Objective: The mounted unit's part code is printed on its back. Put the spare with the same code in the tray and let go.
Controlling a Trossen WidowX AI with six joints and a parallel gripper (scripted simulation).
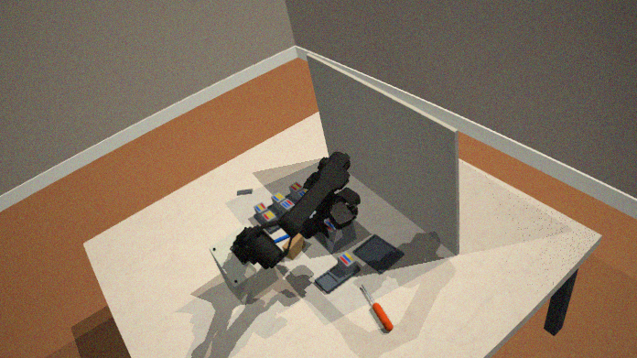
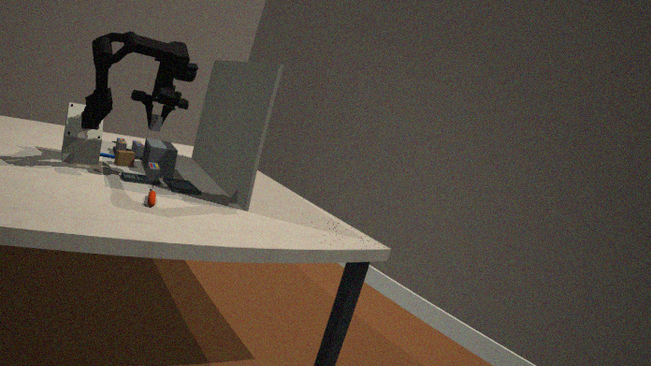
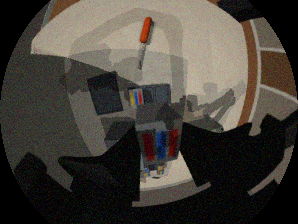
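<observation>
My gripper (image 2: 155, 120) (image 3: 153, 124) is shut on a small grey spare (image 3: 160, 143) (image 2: 155, 124) with a red, blue and red striped label. It holds the spare in the air above the grey mounted unit (image 1: 339, 241) (image 2: 161, 153). The dark tray (image 1: 379, 253) (image 2: 182, 185) (image 3: 104, 92) lies flat on the table just beyond the unit, with nothing in it. Another spare (image 1: 346, 258) (image 3: 137, 96) with a blue, yellow and red label sits on a dark pad (image 1: 329, 281) beside the tray. Several more spares (image 1: 267, 214) (image 1: 286, 203) stand in a group behind the arm.
A tall grey panel (image 1: 390, 175) (image 2: 235, 130) stands upright right behind the tray. An orange-handled screwdriver (image 1: 382, 315) (image 2: 151, 197) (image 3: 145, 30) lies in front. A tan block (image 1: 295, 245) (image 2: 124, 157) and the arm's base bracket (image 1: 225, 264) (image 2: 79, 142) stand to the left.
</observation>
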